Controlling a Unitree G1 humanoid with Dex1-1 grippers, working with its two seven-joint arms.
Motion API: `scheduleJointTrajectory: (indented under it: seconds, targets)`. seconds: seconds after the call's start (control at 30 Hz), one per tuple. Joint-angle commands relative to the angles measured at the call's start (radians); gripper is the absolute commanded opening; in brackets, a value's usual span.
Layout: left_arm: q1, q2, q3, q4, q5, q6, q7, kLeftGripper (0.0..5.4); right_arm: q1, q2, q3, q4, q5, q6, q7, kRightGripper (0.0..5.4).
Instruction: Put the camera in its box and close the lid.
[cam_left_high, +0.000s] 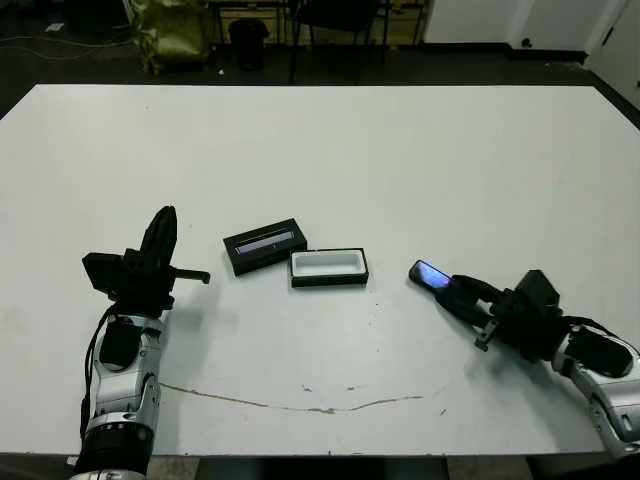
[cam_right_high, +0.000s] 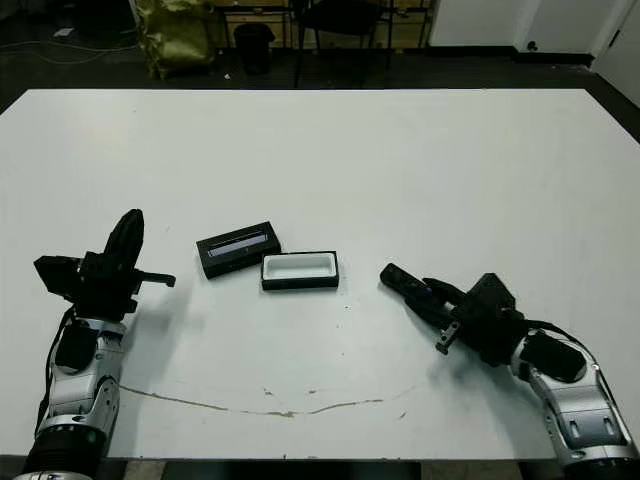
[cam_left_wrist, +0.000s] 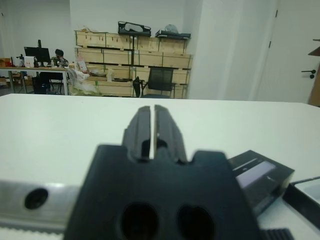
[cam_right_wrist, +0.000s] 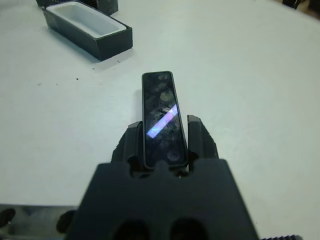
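The camera (cam_right_wrist: 161, 115), a slim glossy black bar, sits between the two fingers of my right gripper (cam_left_high: 458, 288), which is shut on it at the table's right front. The camera's free end (cam_left_high: 430, 273) points toward the box (cam_left_high: 330, 281). That box is a small black tray with a white lining, lying open near the table's middle. Touching its left end at an angle is the lid (cam_left_high: 264, 245), black with a silvery-grey strip. My left gripper (cam_left_high: 166, 214) stands at the left front, left of the lid, fingers pressed together and holding nothing.
A thin brownish crack line (cam_left_high: 300, 405) runs along the table near the front edge. Beyond the far edge stand a yellow-green bag (cam_left_high: 170, 35) and dark chairs. A person (cam_left_wrist: 59, 55) sits at a distant desk in the left wrist view.
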Motion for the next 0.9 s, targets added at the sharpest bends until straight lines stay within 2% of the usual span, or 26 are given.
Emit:
scheduleJointTrajectory:
  seconds: [0.03,0.23,0.33,0.47,0.6,0.8,0.9]
  targets:
    - [0.025,0.003,-0.003,0.026,0.006,0.014,0.003,0.00,-0.052,-0.050,-0.023,-0.078,-0.027,0.079,-0.026,0.69]
    - [0.030,-0.001,-0.007,0.009,-0.002,0.031,-0.002,0.00,-0.304,-0.034,-0.057,-0.029,0.060,0.196,0.017,0.68]
    - [0.031,-0.004,-0.006,0.010,-0.005,0.031,0.000,0.00,-0.429,-0.013,-0.044,0.034,0.084,0.200,0.067,0.68]
    - [0.031,-0.004,-0.004,0.017,-0.001,0.021,0.003,0.00,-0.562,0.016,0.004,0.123,0.052,0.161,0.112,0.68]
    - [0.031,-0.005,-0.005,0.017,-0.001,0.022,0.002,0.00,-0.676,0.039,0.076,0.218,0.025,0.194,0.188,0.68]
    - [0.032,-0.003,-0.009,0.013,0.008,0.026,0.008,0.00,-0.789,0.090,0.209,0.375,-0.083,0.131,0.305,0.68]
    - [0.027,-0.003,-0.007,0.021,-0.008,0.021,-0.011,0.00,-0.811,0.121,0.258,0.439,-0.151,0.043,0.323,0.68]
